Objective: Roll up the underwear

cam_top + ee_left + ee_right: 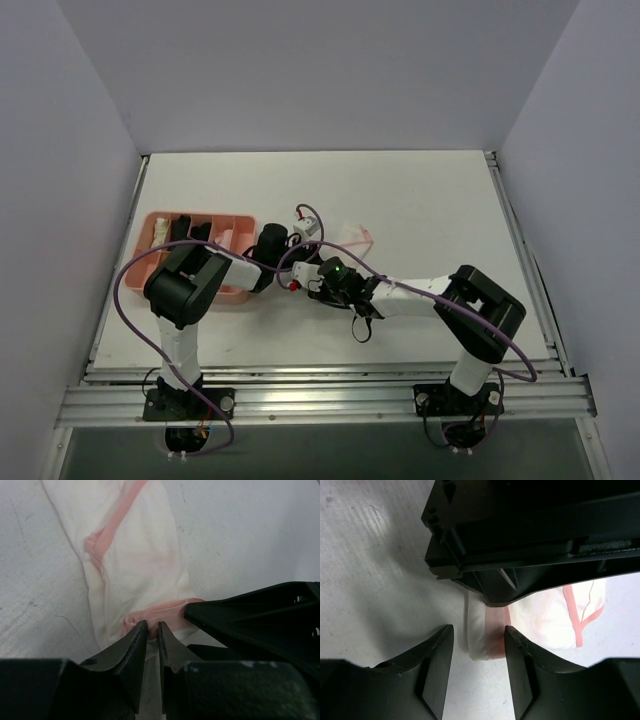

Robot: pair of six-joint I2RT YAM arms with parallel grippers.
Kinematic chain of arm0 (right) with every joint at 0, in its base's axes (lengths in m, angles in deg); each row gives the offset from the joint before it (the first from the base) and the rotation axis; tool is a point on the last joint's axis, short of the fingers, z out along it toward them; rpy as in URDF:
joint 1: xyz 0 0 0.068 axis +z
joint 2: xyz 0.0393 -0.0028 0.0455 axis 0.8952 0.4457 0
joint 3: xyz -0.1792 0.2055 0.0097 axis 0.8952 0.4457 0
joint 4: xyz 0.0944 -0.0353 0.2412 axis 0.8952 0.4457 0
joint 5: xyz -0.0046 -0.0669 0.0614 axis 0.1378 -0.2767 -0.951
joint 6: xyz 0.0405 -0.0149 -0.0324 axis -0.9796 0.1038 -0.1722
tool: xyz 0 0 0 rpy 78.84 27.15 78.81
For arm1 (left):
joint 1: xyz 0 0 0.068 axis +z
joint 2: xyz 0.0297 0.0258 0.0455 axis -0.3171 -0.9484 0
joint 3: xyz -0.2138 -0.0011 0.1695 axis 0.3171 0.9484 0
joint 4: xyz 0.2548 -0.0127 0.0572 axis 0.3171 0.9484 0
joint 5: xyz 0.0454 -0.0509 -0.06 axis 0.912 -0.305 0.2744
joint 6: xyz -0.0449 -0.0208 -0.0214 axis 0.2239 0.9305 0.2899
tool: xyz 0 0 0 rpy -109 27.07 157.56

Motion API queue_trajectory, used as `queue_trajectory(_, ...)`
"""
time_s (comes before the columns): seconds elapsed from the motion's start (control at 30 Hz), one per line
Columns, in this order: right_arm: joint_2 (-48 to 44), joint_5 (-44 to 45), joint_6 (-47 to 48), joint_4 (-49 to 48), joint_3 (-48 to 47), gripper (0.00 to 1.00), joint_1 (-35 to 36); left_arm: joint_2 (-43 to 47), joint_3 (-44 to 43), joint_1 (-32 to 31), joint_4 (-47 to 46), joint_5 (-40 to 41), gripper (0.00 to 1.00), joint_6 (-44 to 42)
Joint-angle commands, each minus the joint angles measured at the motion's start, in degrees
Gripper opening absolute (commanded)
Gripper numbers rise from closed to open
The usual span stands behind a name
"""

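The underwear (pixel 135 555), thin and white with pink edge trim, lies on the pale table, its near end folded into a small roll (pixel 487 635). My left gripper (pixel 151 625) is shut on the pink folded edge of that roll, with cloth pinched between its narrow fingers. My right gripper (pixel 479 632) faces it from the other side, open, its fingers straddling the roll's end without touching it. In the top view both grippers meet at mid-table, left gripper (pixel 297 268) and right gripper (pixel 320 280), with the underwear (pixel 345 236) spread behind them.
A pink divided tray (pixel 150 255) stands at the left, beside the left arm, holding several rolled garments in black and pale colours. The right gripper's black body (pixel 260 615) fills the right of the left wrist view. White walls enclose the table.
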Motion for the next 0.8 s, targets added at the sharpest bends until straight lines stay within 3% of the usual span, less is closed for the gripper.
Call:
queue_trajectory(0.0, 1.4, 4.4, 1.5, 0.6, -1.2, 0.41, -0.9, -3.2, 0.2, -0.2, 9.2, 1.7, 0.26, -2.0)
queue_trajectory(0.13, 1.4, 4.6, 1.9, 0.4, -1.7, 0.42, -1.5, -3.3, -0.4, -0.3, 10.1, 1.4, 0.26, -2.3)
queue_trajectory(0.47, 4.9, -5.0, 0.7, 4.6, -4.3, 0.42, -6.2, -3.8, -2.0, -0.3, 12.4, 0.4, 0.25, -2.9)
queue_trajectory(0.67, 7.9, -7.6, -0.2, 4.3, -3.7, 0.34, -6.9, -4.0, -2.8, -0.3, 13.5, -0.2, 0.26, -3.1)
queue_trajectory(0.77, 8.4, -8.8, -0.8, 6.7, -4.6, 0.23, -7.0, -4.1, -3.3, 0.0, 13.8, -0.6, 0.25, -3.0)
